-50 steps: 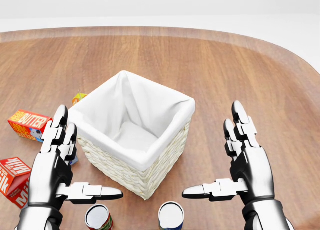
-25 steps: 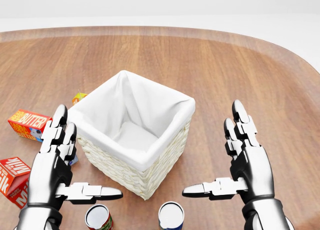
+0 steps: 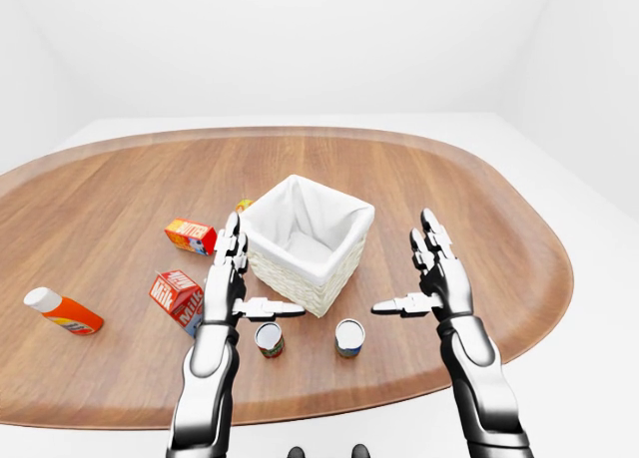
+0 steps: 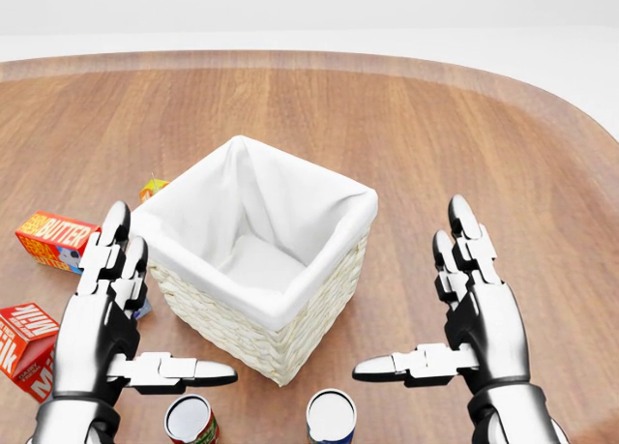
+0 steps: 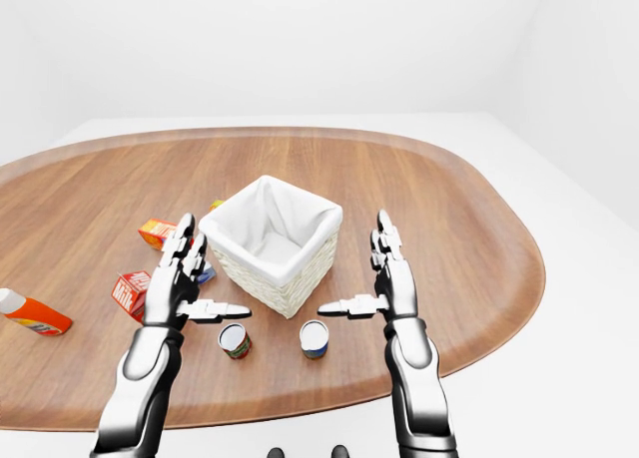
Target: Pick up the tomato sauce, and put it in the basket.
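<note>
A white-lined wicker basket (image 4: 290,307) stands in the middle of the head view, with nothing inside it. Below it, at the bottom edge, a small can with a red label (image 4: 191,420) stands upright; it looks like the tomato sauce. My left hand (image 4: 145,328) hovers open just above and left of that can, beside the basket's left wall, thumb pointing right. My right hand (image 4: 416,313) is open to the right of the basket, thumb pointing left. Neither hand touches anything.
A blue-labelled can (image 4: 332,417) stands right of the red one. A butter box (image 4: 56,239) and a milk carton (image 4: 24,347) lie left of the basket, with a small yellow item (image 4: 153,188) above them. An orange bottle (image 3: 62,311) lies far left on the oval wooden table (image 3: 449,199).
</note>
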